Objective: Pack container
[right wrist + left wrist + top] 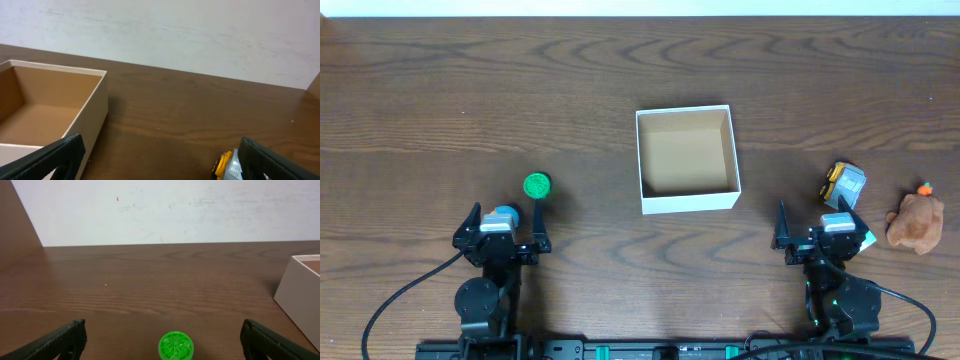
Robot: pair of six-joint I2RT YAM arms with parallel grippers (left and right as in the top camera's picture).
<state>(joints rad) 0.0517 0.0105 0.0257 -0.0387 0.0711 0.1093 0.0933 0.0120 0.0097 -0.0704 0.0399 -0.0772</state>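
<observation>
Along the bottom edge of the overhead view you have both arms sitting at the near side of the table. Your left gripper is at lower left, jaws spread wide with nothing held. Your right gripper at lower right is spread just as wide and also holds nothing.

Just beyond the left gripper, a round green toy lies close to its picture-right fingertip. In the left wrist view this toy sits at bottom centre, inside the gap of the gripper, touching neither finger.

Just beyond the right gripper lies a yellow and grey toy. The right wrist view shows it at bottom right, cut by the frame edge, just inside the picture-right finger of that gripper. A brown plush toy rests near the right frame edge, apart from the yellow one.

Farther in, the container stands upright at centre frame, open top up, its tan floor showing all over. Wide bare wood separates its 2 side walls from the toys. Its far left corner shows at the right edge of the left wrist view, and its wall fills the lower left of the right wrist view.

Beyond its back wall, a broad band of wood runs to the far table edge at the top of the frame.
</observation>
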